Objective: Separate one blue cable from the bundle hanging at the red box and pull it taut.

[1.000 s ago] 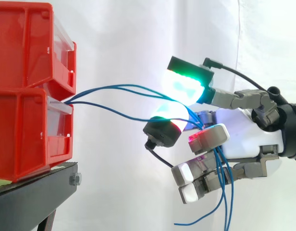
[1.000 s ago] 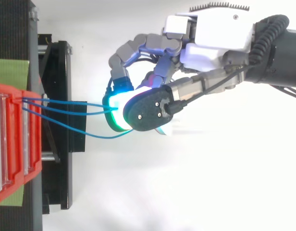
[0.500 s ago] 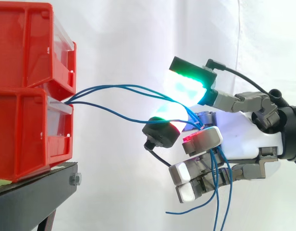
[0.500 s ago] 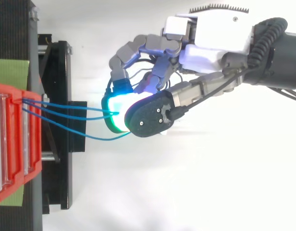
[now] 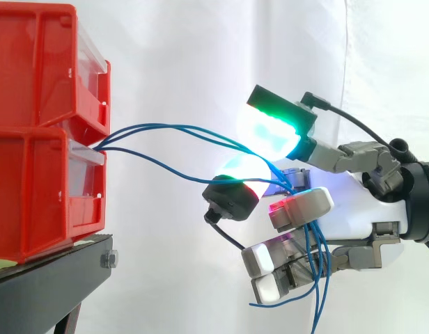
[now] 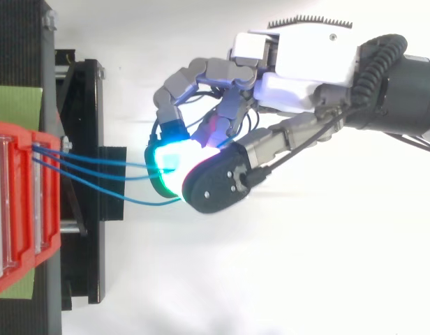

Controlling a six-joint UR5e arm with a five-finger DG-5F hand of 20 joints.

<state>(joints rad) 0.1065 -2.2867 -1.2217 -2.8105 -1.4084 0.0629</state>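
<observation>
Running out of the red box (image 5: 47,188) front, where the upper and lower bins meet, thin blue cables (image 5: 166,126) arc rightward in slack curves, strands fanned apart. They enter the hand (image 5: 361,202), fingers curled closed around them. Pads (image 5: 270,129) glow green, cyan and red. Loose ends dangle below the fingers. Box sits on a black stand (image 5: 54,278).

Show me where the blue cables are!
In the side view, the blue cables run from the red boxes at left into the hand at right.
</observation>
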